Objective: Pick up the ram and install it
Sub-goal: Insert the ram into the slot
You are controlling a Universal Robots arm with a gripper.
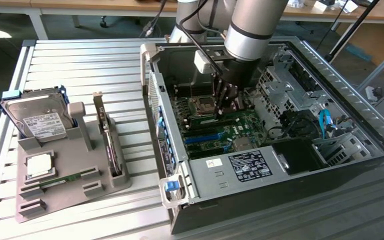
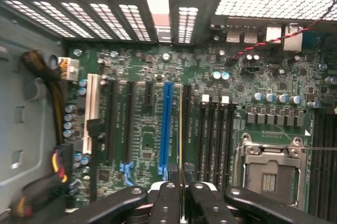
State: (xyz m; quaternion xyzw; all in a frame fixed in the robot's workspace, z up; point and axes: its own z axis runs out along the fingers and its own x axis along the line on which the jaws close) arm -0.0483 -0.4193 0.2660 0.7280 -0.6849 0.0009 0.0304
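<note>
Arm [image 1: 253, 30]: fat silver-grey tube, dark band ringing the joint. Black cable [image 1: 195, 20] loops off it at 10 o'clock, off-white box [image 1: 204, 61] clipped on the wrist at 9. Tool [image 1: 223, 111]: all black, linkage bars, two slim fingers [image 2: 167, 203], round bright pivot screws [image 2: 133, 191].

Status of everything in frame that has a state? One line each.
tool, shut on the ram, inside the case
ram, held edge-on over the motherboard, not in the memory slots
memory slots, look empty
computer case, side open
second ram stick, lying in the grey holder
hard drive, upright in holder
expansion card, on edge in holder
</note>
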